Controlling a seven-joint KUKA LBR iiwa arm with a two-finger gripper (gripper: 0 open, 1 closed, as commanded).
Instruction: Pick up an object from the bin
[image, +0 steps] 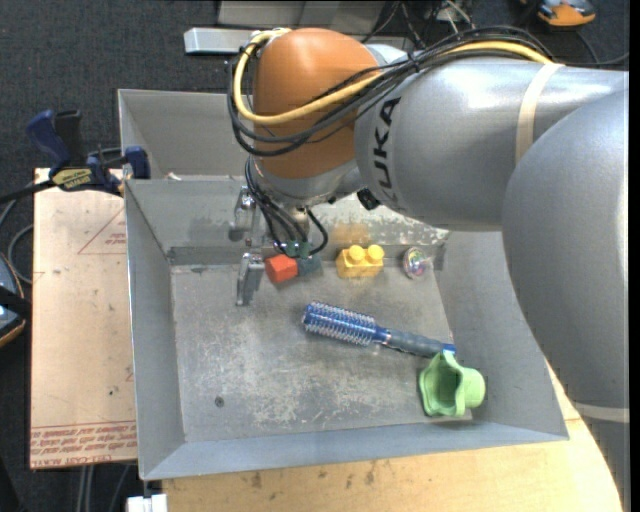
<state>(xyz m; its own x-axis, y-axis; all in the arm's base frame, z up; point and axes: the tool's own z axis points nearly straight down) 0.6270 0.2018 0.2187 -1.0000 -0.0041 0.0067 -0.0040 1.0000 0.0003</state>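
Observation:
My gripper (244, 288) hangs under the orange wrist cover, low over the back left part of the bin floor. A small red block (282, 268) lies right beside it on its right, touching or nearly touching. A dark teal piece (307, 263) sits just behind the red block, partly hidden by cables. Further right lies a yellow toy brick (360, 260).
A small shiny ball (416, 263) rests near the back right wall. A blue hairbrush (352, 328) lies across the middle, its handle pointing to a crumpled green thing (451, 386) in the front right corner. The arm covers the bin's right side.

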